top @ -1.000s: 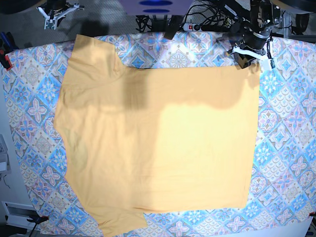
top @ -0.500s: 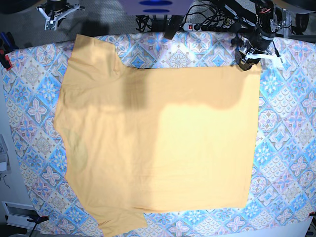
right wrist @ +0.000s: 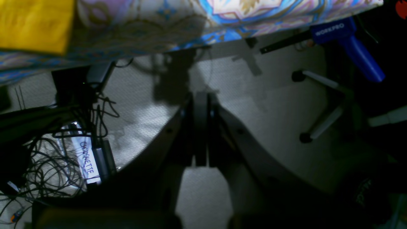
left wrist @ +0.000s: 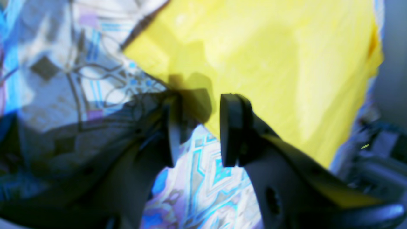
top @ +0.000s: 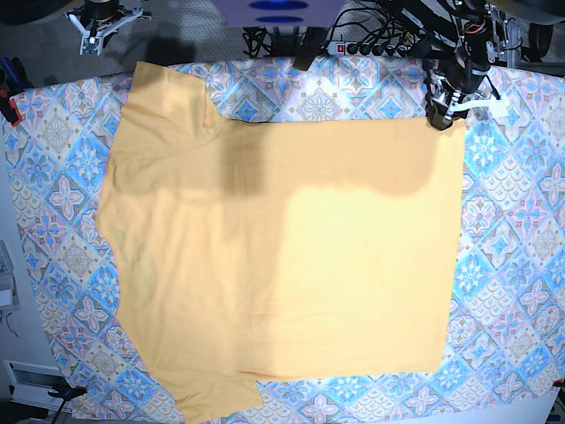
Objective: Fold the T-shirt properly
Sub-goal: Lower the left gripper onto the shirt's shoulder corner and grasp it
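one T-shirt (top: 282, 247) flat | one patterned cloth (top: 512, 265) | left claw (left wrist: 197, 130) parted (blurred)

The base camera looked straight down on the whole table (top: 516, 265). The left wrist camera sat close above the table's far right corner. The right wrist camera hung past the far left edge, facing the floor (right wrist: 152, 105).

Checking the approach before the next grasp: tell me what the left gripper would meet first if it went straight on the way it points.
Most likely the corner of the T-shirt: the open left gripper points at the shirt's corner, with the patterned cloth just beneath. Depth is blurred, so the cloth could come first.
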You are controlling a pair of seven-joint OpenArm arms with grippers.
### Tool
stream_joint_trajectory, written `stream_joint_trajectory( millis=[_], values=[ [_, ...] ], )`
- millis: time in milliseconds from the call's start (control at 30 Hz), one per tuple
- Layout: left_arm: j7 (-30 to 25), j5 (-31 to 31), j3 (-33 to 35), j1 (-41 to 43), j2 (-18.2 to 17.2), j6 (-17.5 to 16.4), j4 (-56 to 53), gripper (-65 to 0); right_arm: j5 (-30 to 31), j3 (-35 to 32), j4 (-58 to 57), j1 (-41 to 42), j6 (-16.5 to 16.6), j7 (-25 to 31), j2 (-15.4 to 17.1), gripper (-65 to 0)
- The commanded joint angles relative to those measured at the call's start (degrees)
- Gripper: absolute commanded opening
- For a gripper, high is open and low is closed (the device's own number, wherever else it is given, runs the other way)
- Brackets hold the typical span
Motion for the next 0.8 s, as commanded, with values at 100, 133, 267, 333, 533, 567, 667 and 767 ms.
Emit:
stream_joint_trajectory(
  millis=[100,133,267,333,533,567,667,767],
  values=[
    [0.36,0.30,-0.66,-0.32,-0.28,0.38,0.39,-44.6,0.19,0.06,0.75,-0.88,-0.40,0.85,0.40,-65.0],
    [0.36,0.30,-0.66,-0.41,-0.19,0.38,0.39,-44.6,0.19,0.06,0.75,-0.88,-0.40,0.85,0.40,-65.0],
    [0.36,0.30,-0.57,-1.38,-0.19,0.38,0.39,-44.6,0.19,0.06,0.75,-0.88,-0.40,0.85,0.40,-65.0],
    [1.94,0.12,-0.66,-1.29,-0.19,0.38,0.39,-44.6,0.19,0.06,0.75,-0.88,-0.40,0.85,0.40,-65.0],
    [3.87,-0.05,-1.01,-2.52,-0.10,0.38,-2.25,-44.6,0.19,0.15,0.75,-0.88,-0.40,0.85,0.40,-65.0],
    [4.05,-0.05,-1.01,-3.05,0.42,0.38,-2.25,-44.6,0.19,0.06,0.75,-0.88,-0.40,0.85,0.40,-65.0],
    [4.14,-0.05,-1.01,-3.75,1.13,0.38,-2.25,-44.7,0.19,0.06,0.75,-0.79,-0.40,0.85,0.40,-65.0],
    [4.14,0.12,-1.01,-4.63,1.30,0.38,-2.33,-45.2,0.19,0.24,0.75,0.26,-0.40,0.85,0.40,-65.0]
  ],
)
